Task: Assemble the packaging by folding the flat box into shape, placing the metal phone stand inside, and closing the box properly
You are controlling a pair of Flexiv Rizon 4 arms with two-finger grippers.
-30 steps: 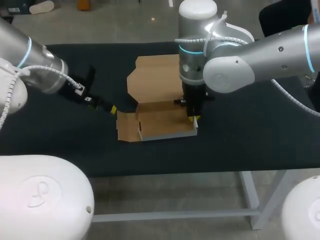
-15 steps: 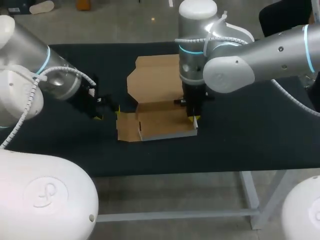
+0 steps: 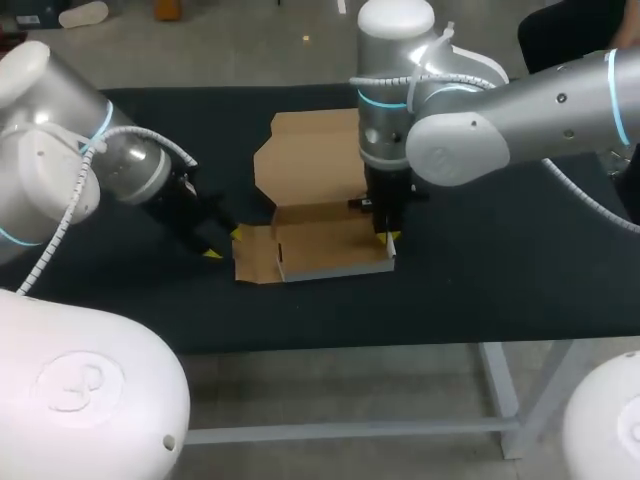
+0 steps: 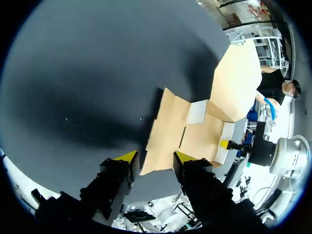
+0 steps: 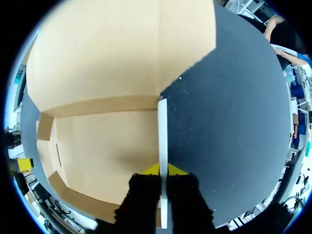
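Head high behind; wrists close; box [image 3: 312,250] shared.

Tool [image 5: 163,170] tight on box wall [image 5: 162,127]

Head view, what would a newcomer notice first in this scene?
The half-folded cardboard box in the middle of the black table stands out, its lid flap open behind the tray. The right gripper comes straight down and pinches the tray's right side wall. The left gripper, open, sits low at the edge of the box's flat left flap.
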